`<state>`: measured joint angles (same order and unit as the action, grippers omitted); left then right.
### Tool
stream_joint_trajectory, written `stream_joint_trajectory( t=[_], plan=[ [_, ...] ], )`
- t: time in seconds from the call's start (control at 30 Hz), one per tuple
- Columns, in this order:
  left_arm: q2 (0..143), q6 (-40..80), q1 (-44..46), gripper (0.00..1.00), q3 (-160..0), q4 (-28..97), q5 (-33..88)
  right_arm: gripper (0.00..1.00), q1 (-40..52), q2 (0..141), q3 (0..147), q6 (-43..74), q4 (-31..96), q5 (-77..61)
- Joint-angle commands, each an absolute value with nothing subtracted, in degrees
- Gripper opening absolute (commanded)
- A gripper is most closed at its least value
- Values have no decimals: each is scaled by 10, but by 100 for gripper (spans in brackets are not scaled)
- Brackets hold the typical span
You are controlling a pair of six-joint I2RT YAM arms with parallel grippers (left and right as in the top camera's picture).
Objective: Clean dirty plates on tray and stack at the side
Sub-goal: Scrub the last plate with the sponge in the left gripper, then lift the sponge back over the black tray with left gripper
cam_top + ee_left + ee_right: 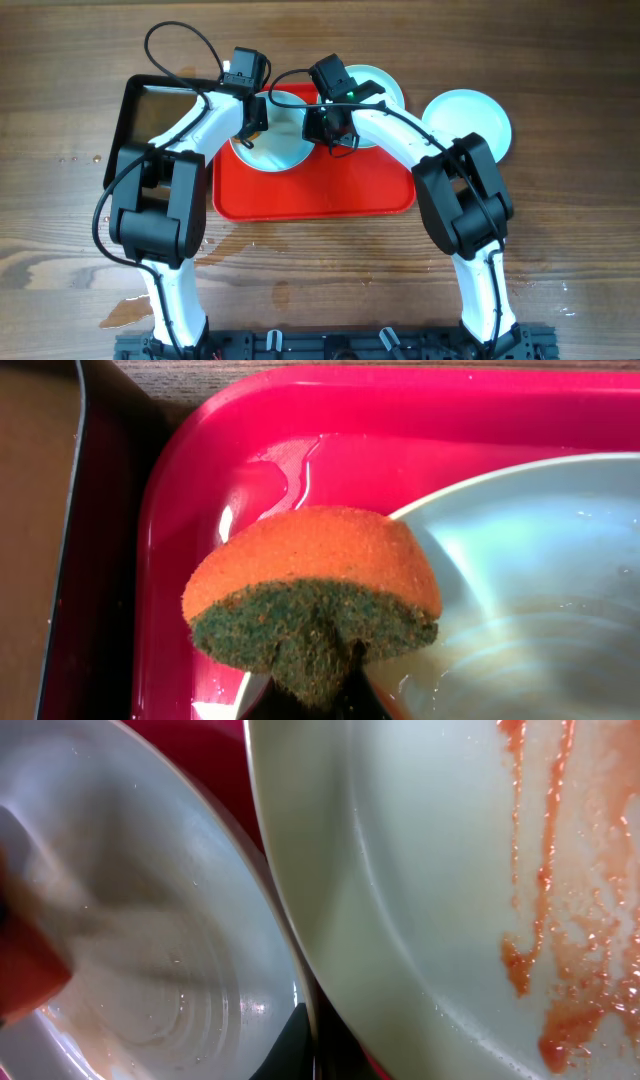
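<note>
On red tray (310,195): wet plate (285,152), saucy plate (430,870) just beside; clean plate (470,120) on table (560,250) | left pincer (252,128) pinches soft sponge (315,595) | right pincer (332,130) pressed together at wet plate's rim, likely pinching it | plates look hard, slippery, breakable; grab rims.
</note>
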<state>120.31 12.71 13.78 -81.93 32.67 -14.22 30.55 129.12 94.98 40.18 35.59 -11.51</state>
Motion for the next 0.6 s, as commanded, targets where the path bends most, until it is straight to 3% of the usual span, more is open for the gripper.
stream_joint_trajectory(
  t=[0.0,0.33,0.4,0.47,0.57],
  plan=[
    [1181,124,143,4,-837,337,-116,4,303,1314,944,388,365,-96],
    [1043,143,123,4,-910,351,-116,6,303,1314,944,353,369,-112],
    [1022,144,117,4,-910,374,-116,17,303,1314,944,334,371,-121],
    [1007,144,111,4,-910,410,-116,35,303,1314,944,330,379,-122],
    [1004,156,98,4,-910,466,-116,43,304,1315,944,329,387,-125]
  ],
)
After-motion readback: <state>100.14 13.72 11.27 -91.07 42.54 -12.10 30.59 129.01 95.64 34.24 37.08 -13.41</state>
